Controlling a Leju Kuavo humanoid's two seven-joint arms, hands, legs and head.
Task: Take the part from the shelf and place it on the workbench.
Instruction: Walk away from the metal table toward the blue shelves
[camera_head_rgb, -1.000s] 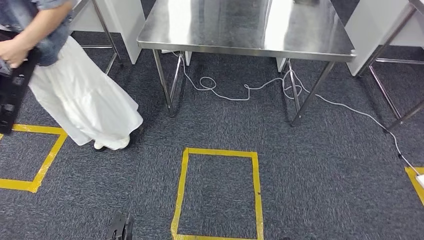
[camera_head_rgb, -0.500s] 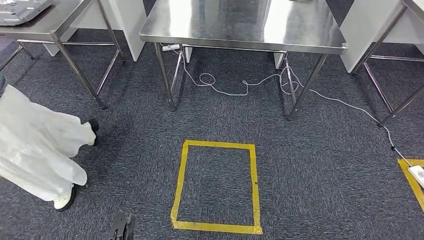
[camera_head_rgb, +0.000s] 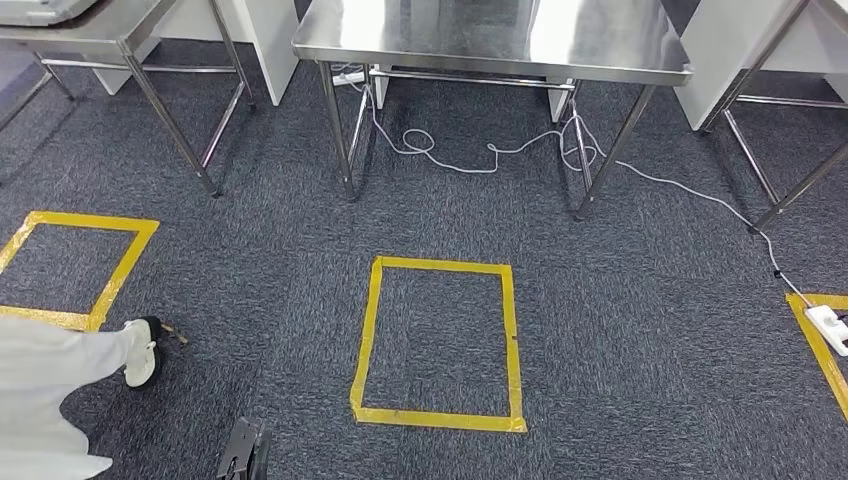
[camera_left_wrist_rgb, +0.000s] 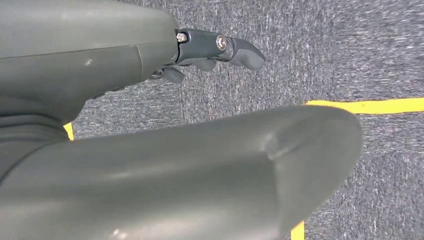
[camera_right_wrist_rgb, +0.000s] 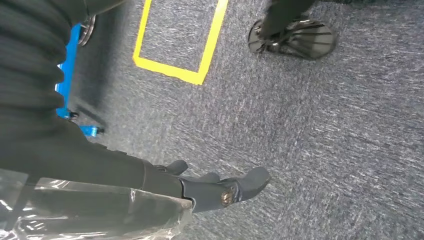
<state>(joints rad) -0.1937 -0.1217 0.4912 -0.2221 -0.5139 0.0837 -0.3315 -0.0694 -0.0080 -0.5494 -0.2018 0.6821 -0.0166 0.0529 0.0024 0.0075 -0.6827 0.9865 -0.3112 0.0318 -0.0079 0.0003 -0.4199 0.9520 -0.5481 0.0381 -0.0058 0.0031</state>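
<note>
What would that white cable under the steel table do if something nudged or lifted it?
Probably floppy: the white cable lies in loose loops and curls. Likely light, being thin. It might snag, since it winds past a table leg and runs on to a power strip.

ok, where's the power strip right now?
Head view, far right: the power strip lies on the carpet at the end of the white cable, touching the yellow tape.

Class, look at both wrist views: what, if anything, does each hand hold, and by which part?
The left hand holds nothing. Clear plastic film is wrapped around part of the right hand; the fingers hold nothing.
</note>
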